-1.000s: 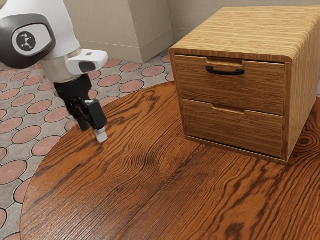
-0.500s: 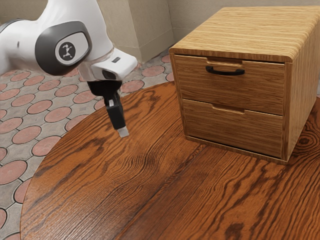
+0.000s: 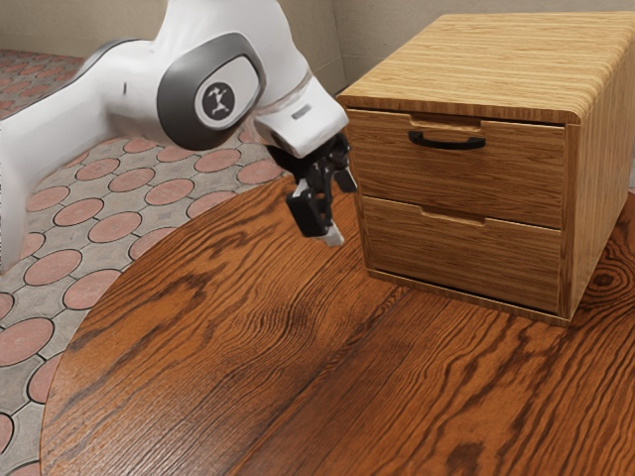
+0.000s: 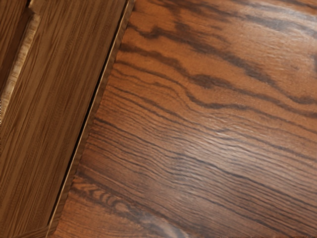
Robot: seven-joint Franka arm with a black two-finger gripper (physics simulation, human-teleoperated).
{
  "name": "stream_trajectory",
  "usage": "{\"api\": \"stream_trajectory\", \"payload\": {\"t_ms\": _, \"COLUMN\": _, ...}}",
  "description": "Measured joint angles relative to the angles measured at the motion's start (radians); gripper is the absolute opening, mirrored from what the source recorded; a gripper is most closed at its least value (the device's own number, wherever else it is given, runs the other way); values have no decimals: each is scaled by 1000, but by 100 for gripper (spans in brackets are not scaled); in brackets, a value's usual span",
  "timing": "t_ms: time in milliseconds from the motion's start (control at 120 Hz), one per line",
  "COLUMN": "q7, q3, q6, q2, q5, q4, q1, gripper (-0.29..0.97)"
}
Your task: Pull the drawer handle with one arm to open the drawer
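A light wooden cabinet (image 3: pixel 496 59) with two drawers stands on the round table at the exterior view's right. The top drawer (image 3: pixel 526 183) carries a black handle (image 3: pixel 446 142), and its front sits flush with the cabinet face. The lower drawer (image 3: pixel 466 248) has no handle that I can see. My gripper (image 3: pixel 327 233) hangs just off the cabinet's left front corner, pointing down and below the handle's height, touching nothing. In the wrist view the cabinet's lower front (image 4: pixel 44 124) lies close beside my hand, above the table top (image 4: pixel 208 124).
The dark wood-grain table (image 3: pixel 298 377) spreads out in front of the cabinet. Beyond its edge lies a floor of round red tiles (image 3: pixel 60 248). A beige wall corner (image 3: pixel 288 59) stands behind my arm.
My arm has swung from the table's left edge toward the exterior view's right, bringing the gripper up next to the cabinet's left front corner. The cabinet and drawers have not moved.
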Motion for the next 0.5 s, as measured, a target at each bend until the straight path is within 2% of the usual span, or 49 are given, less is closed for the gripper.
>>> {"api": "stream_trajectory", "payload": {"t_ms": 100, "q7": 68, "q3": -6, "q6": 12, "q2": 16, "q5": 5, "q4": 12, "q1": 7, "gripper": 68}}
{"api": "stream_trajectory", "payload": {"t_ms": 200, "q7": 125, "q3": -7, "q6": 19, "q2": 53, "q5": 3, "q4": 83, "q1": 4, "gripper": 68}}
{"api": "stream_trajectory", "payload": {"t_ms": 342, "q7": 191, "q3": -7, "q6": 21, "q2": 76, "q5": -31, "q4": 167, "q1": -39, "gripper": 68}}
{"api": "stream_trajectory", "payload": {"t_ms": 500, "q7": 247, "q3": -6, "q6": 22, "q2": 90, "q5": -64, "q4": 184, "q1": -50, "gripper": 68}}
